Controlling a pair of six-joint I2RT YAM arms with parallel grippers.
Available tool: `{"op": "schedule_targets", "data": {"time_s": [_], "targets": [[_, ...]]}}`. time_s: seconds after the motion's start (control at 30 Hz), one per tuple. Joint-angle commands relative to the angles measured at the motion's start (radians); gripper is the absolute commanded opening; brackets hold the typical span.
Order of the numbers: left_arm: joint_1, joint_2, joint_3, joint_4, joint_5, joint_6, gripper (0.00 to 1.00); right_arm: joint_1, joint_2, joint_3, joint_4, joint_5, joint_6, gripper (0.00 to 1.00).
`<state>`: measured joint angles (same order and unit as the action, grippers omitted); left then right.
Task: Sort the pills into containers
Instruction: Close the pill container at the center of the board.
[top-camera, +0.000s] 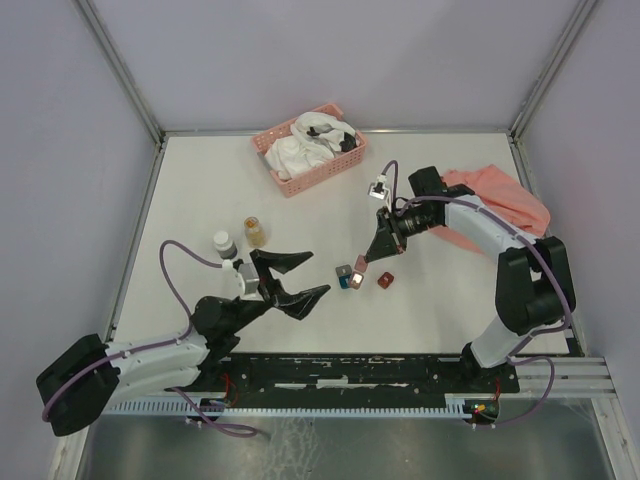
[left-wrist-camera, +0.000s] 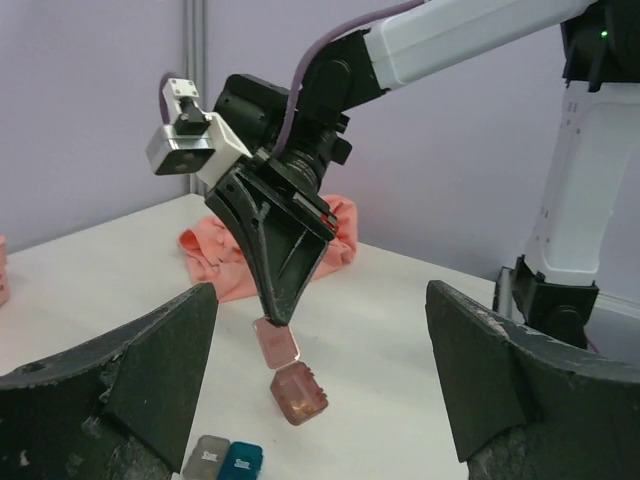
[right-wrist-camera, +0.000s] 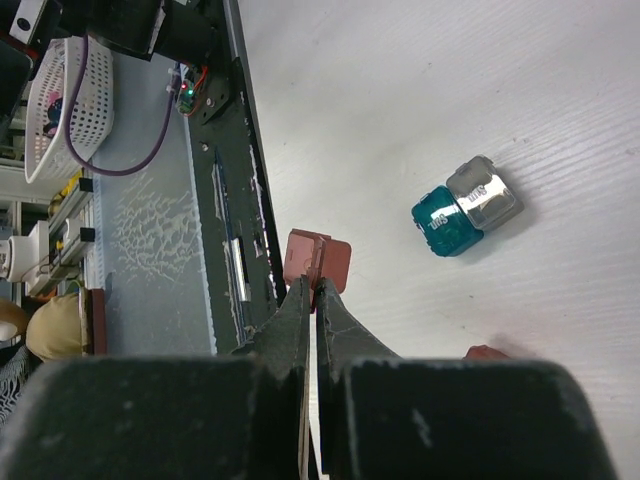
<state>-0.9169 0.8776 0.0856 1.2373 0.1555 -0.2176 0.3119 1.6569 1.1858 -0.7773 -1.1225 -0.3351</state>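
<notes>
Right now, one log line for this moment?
left end effector: open, empty | right end effector: shut on pink box

The left arm (top-camera: 150, 355) is raised and stretches forward. The left gripper (top-camera: 320, 273) is wide open, with its two fingers far apart. The right arm (top-camera: 480, 222) bends and reaches in toward the middle, wrist tipped down. The right gripper (left-wrist-camera: 276, 315) points down, its fingers pinched tight on a little pink box (right-wrist-camera: 325, 262).

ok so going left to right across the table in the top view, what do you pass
white-capped bottle → amber jar → left gripper, open → grey box and teal box together → dark red box on the table → salmon cloth
</notes>
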Motion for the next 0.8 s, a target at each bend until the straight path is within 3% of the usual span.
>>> {"op": "schedule_targets", "data": {"time_s": [0.0,0.17,0.3,0.47,0.57,0.77], "targets": [[-0.007,0.044,0.011,0.129,-0.062,0.183,0.92,-0.004,-0.057,-0.027,0.106,0.005,0.088,0.02],[-0.008,0.067,0.012,0.06,-0.157,0.105,0.92,-0.002,-0.041,-0.043,0.086,0.074,0.038,0.02],[-0.007,0.004,0.004,-0.101,-0.217,-0.039,0.9,-0.001,0.013,-0.011,0.0,0.096,-0.05,0.02],[-0.008,-0.01,-0.052,-0.157,-0.242,-0.227,0.87,0.019,0.071,-0.007,-0.036,0.12,-0.108,0.02],[-0.008,0.044,-0.055,-0.185,-0.23,-0.343,0.85,0.03,0.094,-0.004,-0.049,0.159,-0.145,0.02],[-0.009,0.204,-0.052,-0.167,-0.208,-0.492,0.71,0.033,0.069,-0.065,0.035,0.232,-0.163,0.02]]}}
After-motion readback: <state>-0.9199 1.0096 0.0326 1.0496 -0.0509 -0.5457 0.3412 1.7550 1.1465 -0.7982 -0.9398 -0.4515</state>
